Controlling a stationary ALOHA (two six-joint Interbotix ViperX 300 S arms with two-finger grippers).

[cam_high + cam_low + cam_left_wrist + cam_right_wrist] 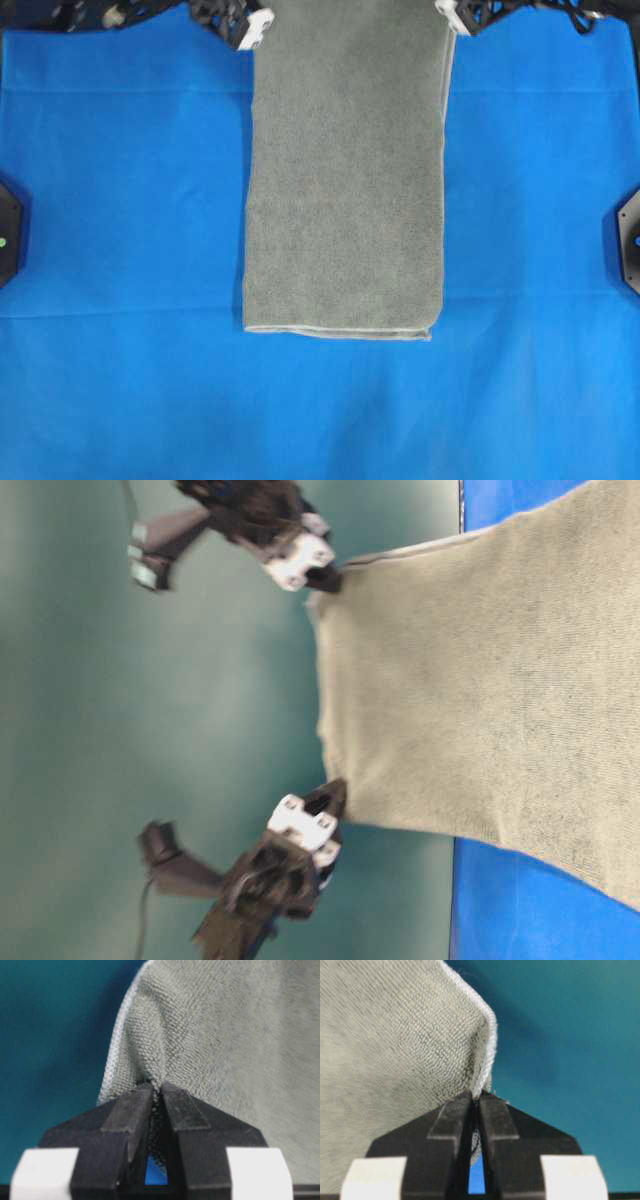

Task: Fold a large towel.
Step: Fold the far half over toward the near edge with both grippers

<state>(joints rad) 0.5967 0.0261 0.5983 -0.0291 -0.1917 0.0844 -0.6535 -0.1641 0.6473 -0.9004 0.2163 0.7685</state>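
We note the left gripper (250, 32) pinching the towel's (345, 200) far left corner, fingers pressed together on the cloth. The towel lies as a long strip down the middle of the blue sheet (120, 200), near end flat, far end lifted. The right gripper (455, 20) likewise pinches the far right corner. Judgement: lengthwise fold seemingly done; bringing the far end over the near end remains.

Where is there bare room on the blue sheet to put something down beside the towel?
Bare blue sheet lies left of the towel, right of it, and in a wide band below its hemmed bottom edge. The top edge is crowded: the left gripper and right gripper each pinch a towel corner there. Black fixtures sit at both side edges.
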